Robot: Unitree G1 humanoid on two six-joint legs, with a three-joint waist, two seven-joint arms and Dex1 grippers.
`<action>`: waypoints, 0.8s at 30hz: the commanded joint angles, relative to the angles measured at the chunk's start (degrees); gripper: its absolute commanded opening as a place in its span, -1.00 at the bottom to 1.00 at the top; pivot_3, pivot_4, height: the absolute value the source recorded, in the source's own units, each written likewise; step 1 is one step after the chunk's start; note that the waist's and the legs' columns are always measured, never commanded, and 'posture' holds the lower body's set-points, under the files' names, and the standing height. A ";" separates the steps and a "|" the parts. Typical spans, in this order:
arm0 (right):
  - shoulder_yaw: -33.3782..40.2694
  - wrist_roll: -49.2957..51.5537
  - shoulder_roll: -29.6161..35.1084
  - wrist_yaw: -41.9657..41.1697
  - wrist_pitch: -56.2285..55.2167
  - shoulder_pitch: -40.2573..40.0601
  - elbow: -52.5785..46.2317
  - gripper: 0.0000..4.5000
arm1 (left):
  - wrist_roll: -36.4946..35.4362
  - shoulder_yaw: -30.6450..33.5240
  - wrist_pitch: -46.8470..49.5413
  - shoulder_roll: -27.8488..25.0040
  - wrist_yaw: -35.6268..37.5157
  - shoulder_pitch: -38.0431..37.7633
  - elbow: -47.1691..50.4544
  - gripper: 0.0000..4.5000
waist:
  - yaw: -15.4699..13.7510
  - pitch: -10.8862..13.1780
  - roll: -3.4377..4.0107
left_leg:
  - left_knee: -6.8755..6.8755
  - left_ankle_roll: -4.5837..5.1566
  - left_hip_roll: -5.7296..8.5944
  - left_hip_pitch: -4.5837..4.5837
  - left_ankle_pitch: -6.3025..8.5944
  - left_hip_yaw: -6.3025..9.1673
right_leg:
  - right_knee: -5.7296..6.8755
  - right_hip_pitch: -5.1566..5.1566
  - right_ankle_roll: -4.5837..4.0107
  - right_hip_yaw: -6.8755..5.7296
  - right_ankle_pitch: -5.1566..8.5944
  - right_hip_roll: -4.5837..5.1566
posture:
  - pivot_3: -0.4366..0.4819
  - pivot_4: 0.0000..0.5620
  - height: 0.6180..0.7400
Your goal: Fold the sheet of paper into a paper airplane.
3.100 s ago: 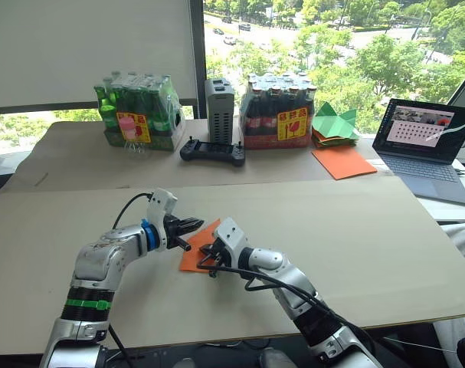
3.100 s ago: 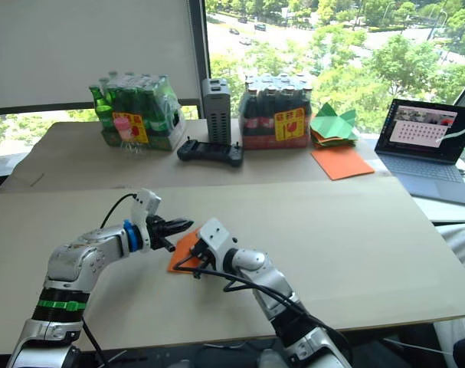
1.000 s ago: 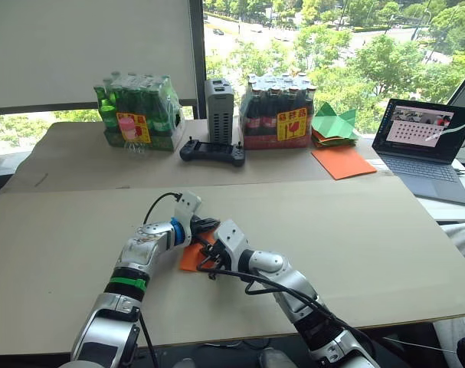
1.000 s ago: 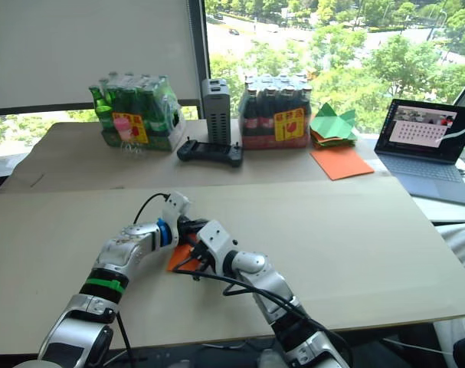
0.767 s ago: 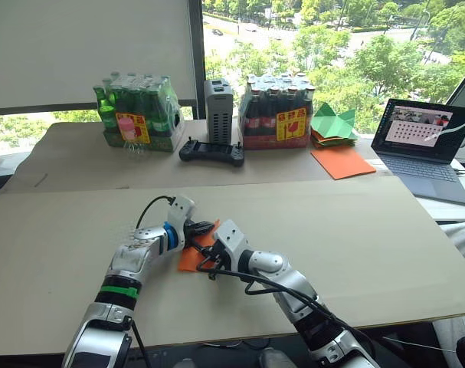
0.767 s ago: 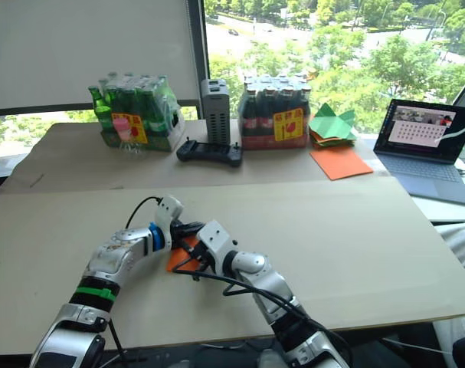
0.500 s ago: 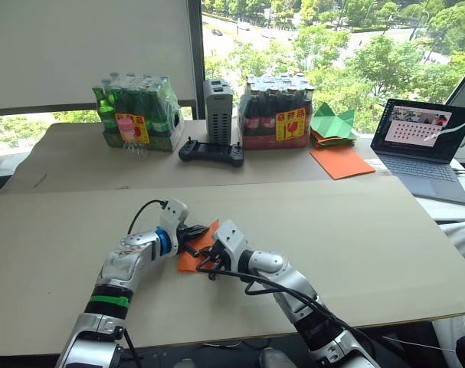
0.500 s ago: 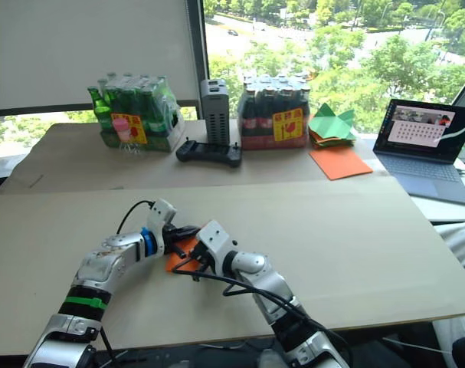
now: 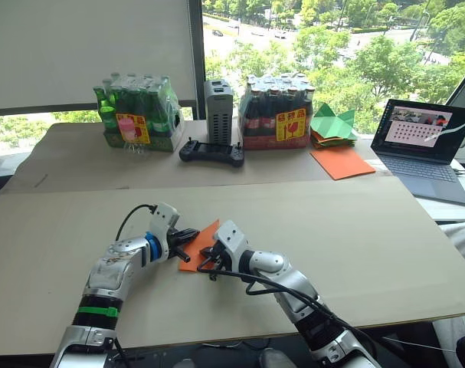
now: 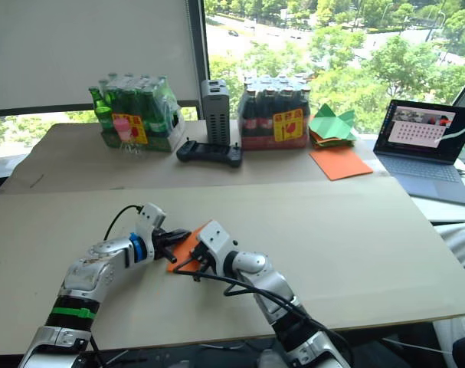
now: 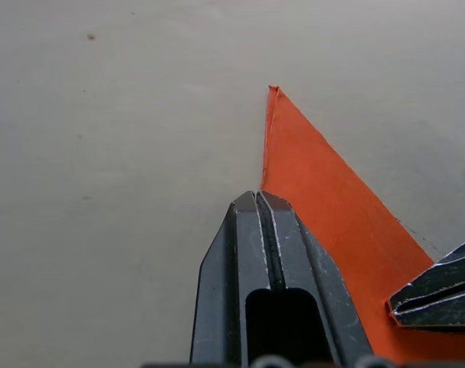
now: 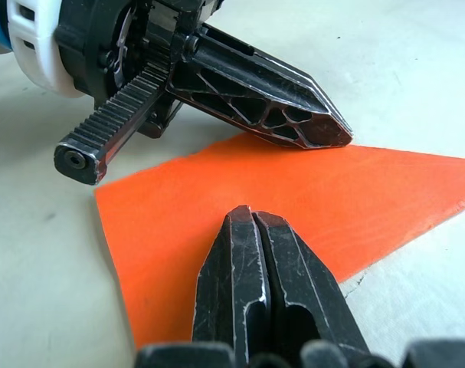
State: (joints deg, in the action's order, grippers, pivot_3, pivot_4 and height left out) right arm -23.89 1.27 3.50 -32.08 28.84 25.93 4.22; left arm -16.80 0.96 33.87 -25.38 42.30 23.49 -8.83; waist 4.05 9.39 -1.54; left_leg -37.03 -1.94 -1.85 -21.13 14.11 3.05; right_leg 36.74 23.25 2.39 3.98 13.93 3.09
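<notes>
Head views: the sheet of paper [image 9: 199, 244] lies flat on the near half of the table [image 9: 370, 230], folded to a pointed outline with its tip aimed at the far side. The left gripper [image 9: 188, 235] rests at the sheet's left edge; the right gripper [image 9: 209, 263] presses on its near right part. Open tabletop extends on every side of the sheet. Along the far edge, well apart, stand the green bottle pack [image 9: 136, 113], the grey box [image 9: 220, 110], the black controller [image 9: 212, 152], the dark bottle pack [image 9: 276, 112], the green paper shapes [image 9: 333, 124], the larger orange sheet [image 9: 342, 162] and the laptop [image 9: 427, 146].

Left wrist view: the left gripper [image 11: 260, 201] has both fingers pressed together, tip touching the sheet's long left edge; the point lies beyond it, with bare table alongside.

Right wrist view: the right gripper [image 12: 250, 222] is fully closed, tip down on the paper's surface. The left gripper touches the opposite edge.
</notes>
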 commanded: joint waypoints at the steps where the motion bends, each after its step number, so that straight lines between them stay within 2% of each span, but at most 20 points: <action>1: -0.48 -0.14 0.42 -0.28 1.48 -0.91 0.08 -0.99 | 0.61 -0.15 2.81 -1.29 -1.04 -2.98 -0.56 -1.00 | 0.04 0.00 0.00 | 0.00 0.00 -0.01 0.00 0.00 0.00 | 0.00 0.00 0.00 0.00 0.00 -0.01 | -0.05 -0.47 1.00; 15: -0.74 -0.26 0.47 -0.62 1.30 -0.71 0.49 -0.99 | -2.24 0.77 5.96 -3.18 -1.13 -8.41 6.44 -1.00 | -0.02 0.00 0.01 | 0.02 0.00 -0.01 0.00 0.00 0.00 | -0.01 0.00 0.00 0.00 0.00 0.00 | -0.05 -0.47 1.00; 18: -0.74 -0.23 0.41 -0.55 1.41 -0.78 0.32 -0.99 | -5.67 4.32 7.63 -2.99 -1.39 -7.96 7.75 -1.00 | -0.03 0.00 0.00 | 0.02 0.00 0.00 0.00 0.00 0.00 | -0.02 0.00 0.00 0.00 0.01 0.01 | -0.05 -0.47 1.00; 21: -0.66 -0.19 0.31 -0.43 1.34 -0.87 0.21 -0.99 | -14.49 11.48 13.18 -2.82 0.20 -5.69 8.92 -1.00 | 0.04 0.01 -0.02 | 0.02 0.00 -0.01 -0.02 0.00 0.00 | -0.02 0.02 0.00 -0.01 0.01 0.00 | -0.05 -0.47 1.00; 24: -0.54 -0.12 0.13 -0.27 1.25 -0.90 0.06 -0.99 | -18.51 14.39 16.51 -4.03 1.23 -4.65 8.73 -1.00 | -0.06 0.02 -0.02 | 0.02 0.00 -0.02 -0.07 0.00 0.02 | 0.00 0.09 0.00 -0.02 0.01 -0.01 | -0.05 -0.47 1.00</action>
State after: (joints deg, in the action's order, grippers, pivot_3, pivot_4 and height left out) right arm -23.94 1.28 3.58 -32.40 28.84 25.93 3.84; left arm -32.11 13.03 48.67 -28.07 42.35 17.47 -0.97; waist 3.99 9.41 -1.57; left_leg -37.02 -1.95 -1.87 -21.21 14.11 3.07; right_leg 36.73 23.34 2.39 3.96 13.94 3.09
